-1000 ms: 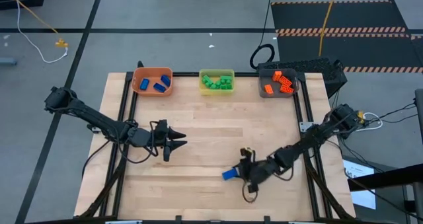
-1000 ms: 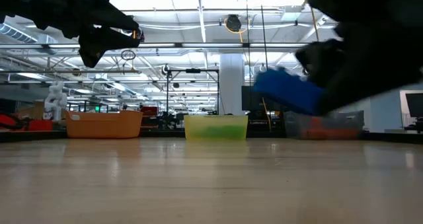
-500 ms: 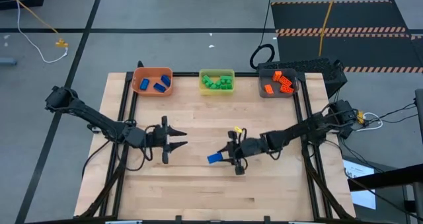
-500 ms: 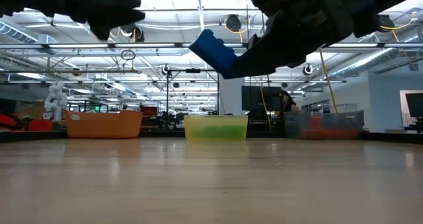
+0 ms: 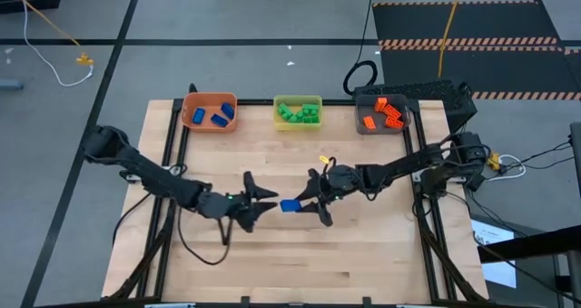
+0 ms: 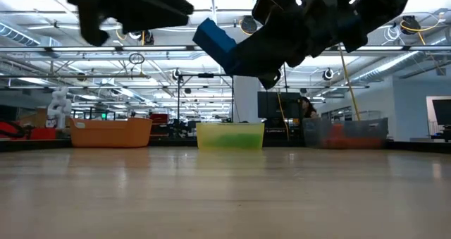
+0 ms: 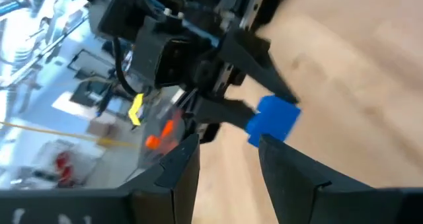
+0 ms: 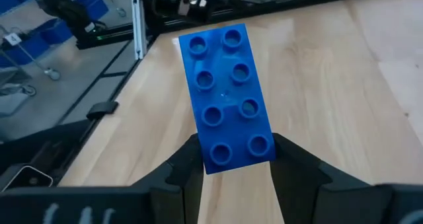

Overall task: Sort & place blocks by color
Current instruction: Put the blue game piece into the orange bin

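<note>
My right gripper [image 8: 230,163] covers the near end of the blue block [image 8: 227,95]; in the low view my arms are cut off above.

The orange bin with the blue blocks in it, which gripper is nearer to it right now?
Left. The left gripper hovers over mid-table, in front of and slightly right of the orange bin. The right gripper, holding a blue block, faces it from farther right.

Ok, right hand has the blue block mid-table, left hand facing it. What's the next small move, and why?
Probably ease the left hand forward until its open fingers straddle the blue block's free end. The right hand holds the block in the air, and the orange bin holding blue blocks sits on the left arm's side.
</note>
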